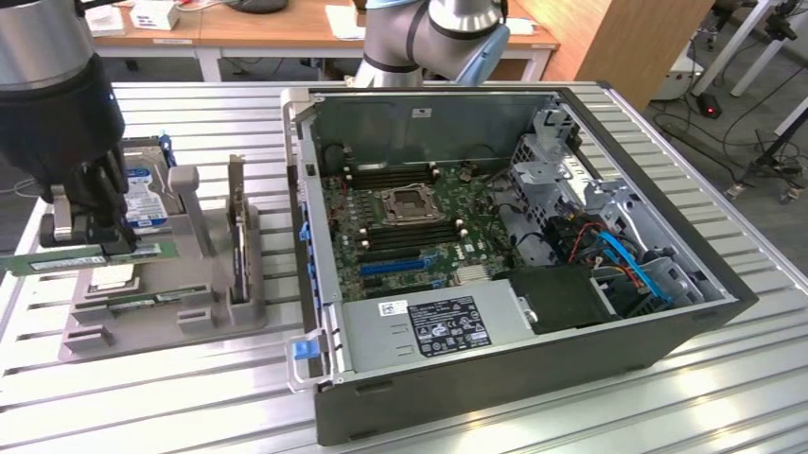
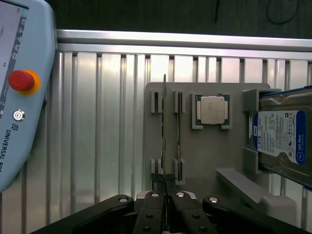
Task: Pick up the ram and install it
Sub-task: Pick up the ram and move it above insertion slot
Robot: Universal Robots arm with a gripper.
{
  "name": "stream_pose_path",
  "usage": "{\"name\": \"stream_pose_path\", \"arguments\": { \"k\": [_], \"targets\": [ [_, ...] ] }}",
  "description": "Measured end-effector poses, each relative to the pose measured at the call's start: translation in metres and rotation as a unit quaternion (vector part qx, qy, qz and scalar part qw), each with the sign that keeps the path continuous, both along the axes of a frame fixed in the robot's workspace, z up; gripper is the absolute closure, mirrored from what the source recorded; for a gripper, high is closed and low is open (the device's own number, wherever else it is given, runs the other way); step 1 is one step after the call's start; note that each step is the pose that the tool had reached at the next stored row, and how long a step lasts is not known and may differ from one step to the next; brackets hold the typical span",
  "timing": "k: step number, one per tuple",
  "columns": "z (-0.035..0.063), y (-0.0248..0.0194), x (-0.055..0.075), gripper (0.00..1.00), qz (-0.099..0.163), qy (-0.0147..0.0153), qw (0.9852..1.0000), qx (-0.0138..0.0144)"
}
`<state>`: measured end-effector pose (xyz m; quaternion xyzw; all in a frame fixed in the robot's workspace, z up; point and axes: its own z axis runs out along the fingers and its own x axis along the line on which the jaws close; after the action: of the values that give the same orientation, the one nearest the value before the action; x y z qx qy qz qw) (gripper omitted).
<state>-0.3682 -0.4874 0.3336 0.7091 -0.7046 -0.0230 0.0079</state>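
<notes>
In the exterior view, at the exterior view's left, the long thin green circuit-board ram stick [image 1: 89, 258] is held level in the closed black two-finger gripper [image 1: 94, 248], apparently just clear of the grey plastic fixture tray [image 1: 177, 326], probably so it comes free of the slots. In the wrist view the ram [image 2: 165, 122] is seen edge-on, pinched by the fingers [image 2: 153, 209], beside a second green stick [image 2: 178, 131] seated in its slot.

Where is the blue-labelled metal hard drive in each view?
Exterior view: the blue-labelled metal hard drive is at the exterior view's left, at the far end of the grey plastic holder.
Wrist view: the drive sits beside the square silver processor, at the holder's edge.
Shared landmark: the grey holder.
</notes>
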Motion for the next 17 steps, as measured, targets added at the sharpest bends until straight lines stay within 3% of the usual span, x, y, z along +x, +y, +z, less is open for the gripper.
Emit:
{"name": "stream_pose_path", "arguments": {
  "k": [17],
  "targets": [
    [0.0266,0.0,0.0,0.89,0.0,0.0,1.0,0.0]
  ]
}}
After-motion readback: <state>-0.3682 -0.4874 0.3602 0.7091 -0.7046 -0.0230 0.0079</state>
